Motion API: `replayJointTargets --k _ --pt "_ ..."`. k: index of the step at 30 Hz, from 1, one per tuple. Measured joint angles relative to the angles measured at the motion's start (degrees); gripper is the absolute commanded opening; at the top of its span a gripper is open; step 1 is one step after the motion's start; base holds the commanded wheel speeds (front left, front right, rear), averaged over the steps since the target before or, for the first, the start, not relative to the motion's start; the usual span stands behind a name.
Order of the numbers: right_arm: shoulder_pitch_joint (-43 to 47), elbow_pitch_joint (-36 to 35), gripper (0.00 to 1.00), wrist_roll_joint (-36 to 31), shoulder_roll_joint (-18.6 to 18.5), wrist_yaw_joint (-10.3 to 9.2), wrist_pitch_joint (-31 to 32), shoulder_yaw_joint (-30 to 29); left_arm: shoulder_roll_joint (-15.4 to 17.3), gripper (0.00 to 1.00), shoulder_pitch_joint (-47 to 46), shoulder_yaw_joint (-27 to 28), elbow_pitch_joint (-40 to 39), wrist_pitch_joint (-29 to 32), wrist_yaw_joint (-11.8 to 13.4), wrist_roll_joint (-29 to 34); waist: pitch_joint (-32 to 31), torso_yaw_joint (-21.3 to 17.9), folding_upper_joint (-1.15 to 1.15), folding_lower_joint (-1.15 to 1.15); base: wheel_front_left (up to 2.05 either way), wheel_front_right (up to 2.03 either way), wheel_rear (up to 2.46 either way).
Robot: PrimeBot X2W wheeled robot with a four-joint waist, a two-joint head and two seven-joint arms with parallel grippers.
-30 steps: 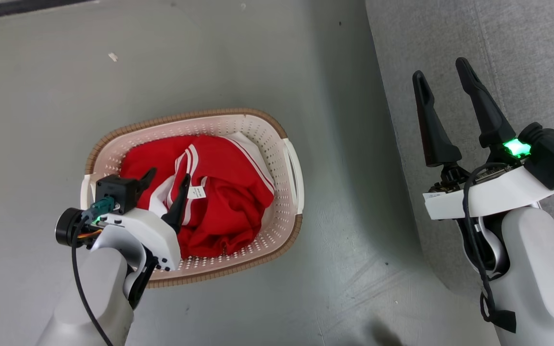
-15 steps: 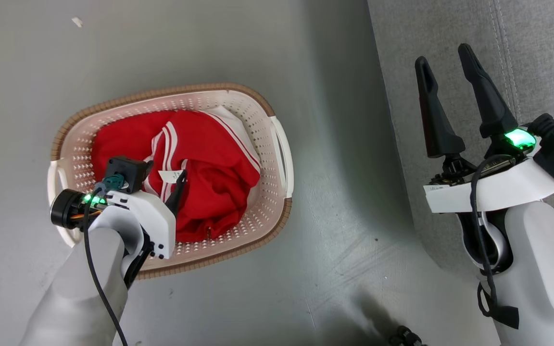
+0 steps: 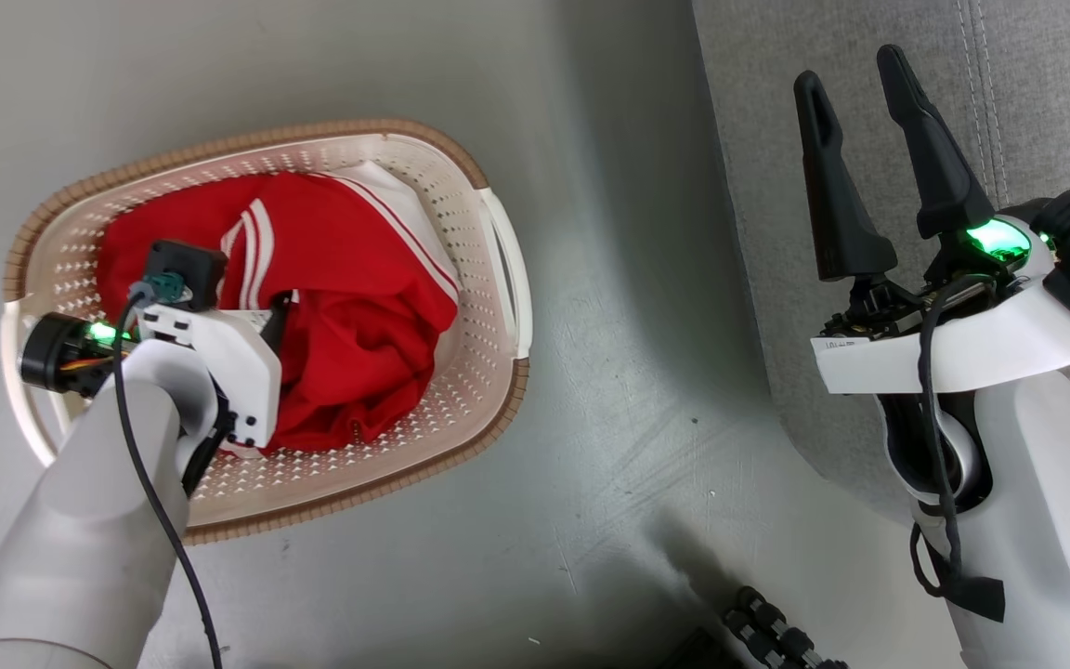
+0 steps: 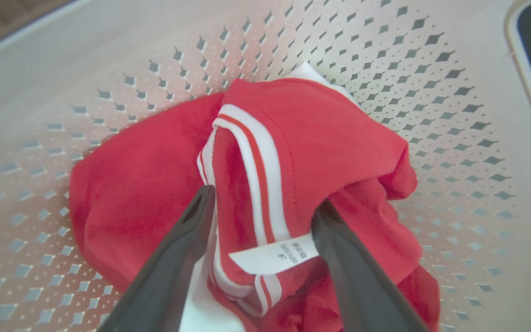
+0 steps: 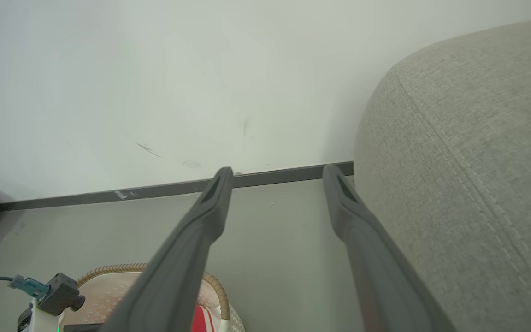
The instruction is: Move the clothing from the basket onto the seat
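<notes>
Right, I see the seat (image 3: pixel 1055 74) off to the right of the basket (image 3: pixel 247 139), with grey floor (image 3: pixel 609 418) between them. All the clothing (image 3: pixel 349 307) lies bunched inside the basket, covering most of its bottom. My left gripper (image 4: pixel 264 196) is down inside the basket, jaws spread wide, one finger on each side of a white-striped fold, nothing pinched. My right gripper (image 3: pixel 851 65) hangs well to the right of the basket, over the seat's edge, jaws wide and empty. A white tag (image 4: pixel 272 253) sits between the left gripper's fingers.
</notes>
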Motion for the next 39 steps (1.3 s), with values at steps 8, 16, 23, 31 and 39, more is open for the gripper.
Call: replayJointTargets --k 8,16,23,31,39 --pt "-1.2 -0.7 1.00 1.8 0.1 0.00 0.0 1.3 1.2 1.00 -3.0 0.3 3.5 2.9 1.7 0.5 2.6 -2.1 0.00 0.00 0.00 0.00 0.00" --pt "-2.8 -1.2 1.00 3.1 0.1 0.00 0.0 2.4 3.0 1.00 -5.4 -3.0 5.4 4.9 2.2 4.6 4.9 -4.0 0.00 0.00 0.00 0.00 0.00" --pt "-3.6 -1.3 1.00 4.0 0.2 0.00 0.0 3.5 3.1 1.00 -6.9 -3.1 6.6 5.3 2.7 4.7 6.3 -5.3 0.00 0.00 0.00 0.00 0.00" --pt "-5.1 -1.1 1.00 4.0 0.2 0.00 0.0 3.6 3.1 0.00 -7.2 -3.6 7.5 5.4 2.2 4.6 6.7 -5.8 0.00 0.00 0.00 0.00 0.00" --pt "-5.7 -0.4 1.00 4.0 0.2 0.00 0.0 3.6 2.9 0.00 -7.5 -3.7 8.3 4.4 1.4 4.5 6.2 -5.7 0.00 0.00 0.00 0.00 0.00"
